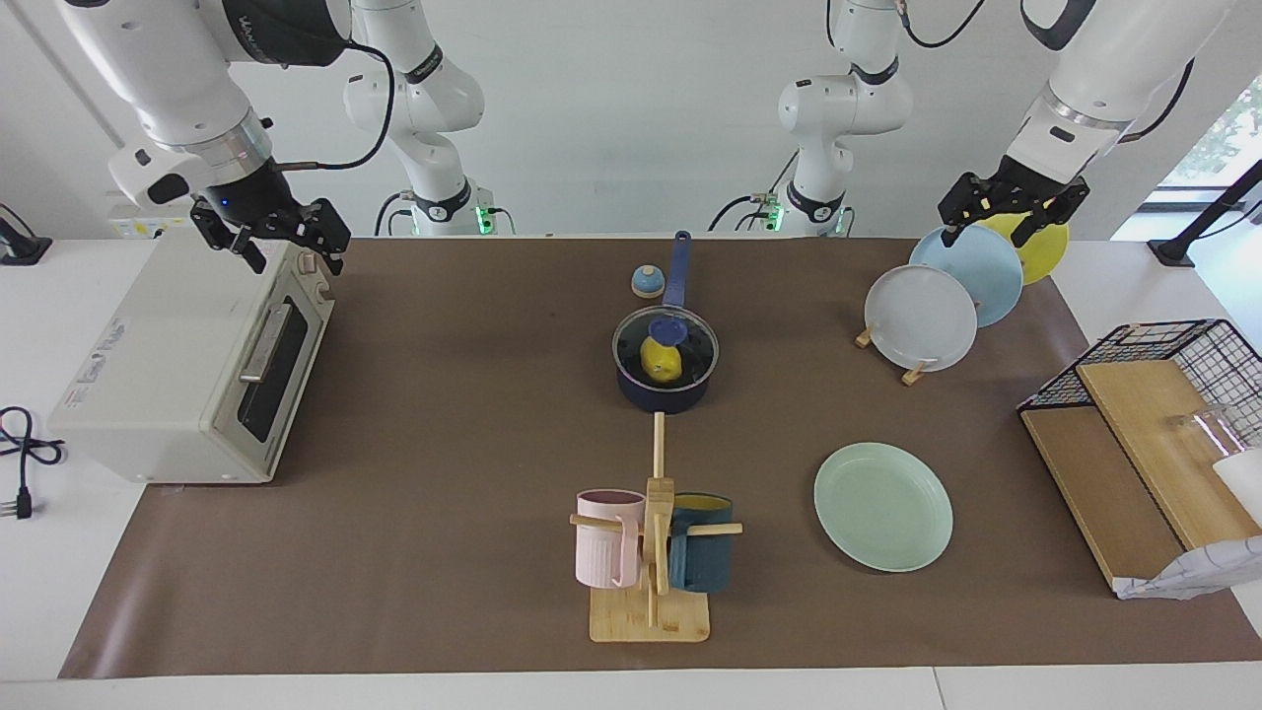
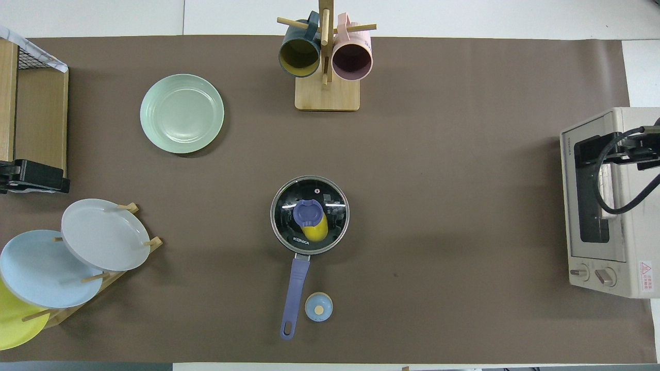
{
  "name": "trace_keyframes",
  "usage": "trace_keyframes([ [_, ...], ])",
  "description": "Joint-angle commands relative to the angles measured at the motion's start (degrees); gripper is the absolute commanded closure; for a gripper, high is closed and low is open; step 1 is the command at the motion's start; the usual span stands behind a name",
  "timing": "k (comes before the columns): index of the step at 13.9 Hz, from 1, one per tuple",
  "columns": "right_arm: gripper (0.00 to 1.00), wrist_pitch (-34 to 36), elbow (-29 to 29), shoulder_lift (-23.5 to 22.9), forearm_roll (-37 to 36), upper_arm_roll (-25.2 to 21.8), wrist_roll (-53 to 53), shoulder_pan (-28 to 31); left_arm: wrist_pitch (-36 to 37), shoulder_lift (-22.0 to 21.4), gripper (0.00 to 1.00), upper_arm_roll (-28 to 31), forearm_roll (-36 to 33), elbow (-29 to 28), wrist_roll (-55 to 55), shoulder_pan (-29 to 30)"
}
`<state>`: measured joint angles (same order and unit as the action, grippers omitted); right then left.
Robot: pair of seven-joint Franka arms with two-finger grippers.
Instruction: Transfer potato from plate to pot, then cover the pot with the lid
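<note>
The left arm comes down steeply from above at its own end of the table, wrist bent so the left gripper (image 1: 1014, 219) hangs in the air, pointing down. Its two black fingers (image 1: 961, 215) stand visibly apart and hold nothing. The right arm reaches out and down at the other end, forearm slanting, cable looped off the wrist. The right gripper (image 1: 286, 242) is raised too, tilted downward; its fingers are spread and empty. Both arms wait well apart from each other.

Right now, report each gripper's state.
Left gripper: open, holding nothing, up over the rack of plates.
Right gripper: open, holding nothing, up over the toaster oven.
</note>
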<state>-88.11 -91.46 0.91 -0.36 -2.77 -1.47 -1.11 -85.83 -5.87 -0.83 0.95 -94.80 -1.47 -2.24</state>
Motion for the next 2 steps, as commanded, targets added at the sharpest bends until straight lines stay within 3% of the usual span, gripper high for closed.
trace_keyframes([
  [1, 0.0, -0.83, -0.21, -0.04, 0.8, 0.4, 2.08, 0.76, -0.48, -0.9, 0.0, 0.03, 0.02, -0.65, 0.68, 0.22],
  [2, 0.0, -0.83, -0.21, 0.05, 0.8, 0.4, 2.08, 0.67, -0.48, -0.9, 0.0, 0.03, 0.02, -0.65, 0.68, 0.22],
])
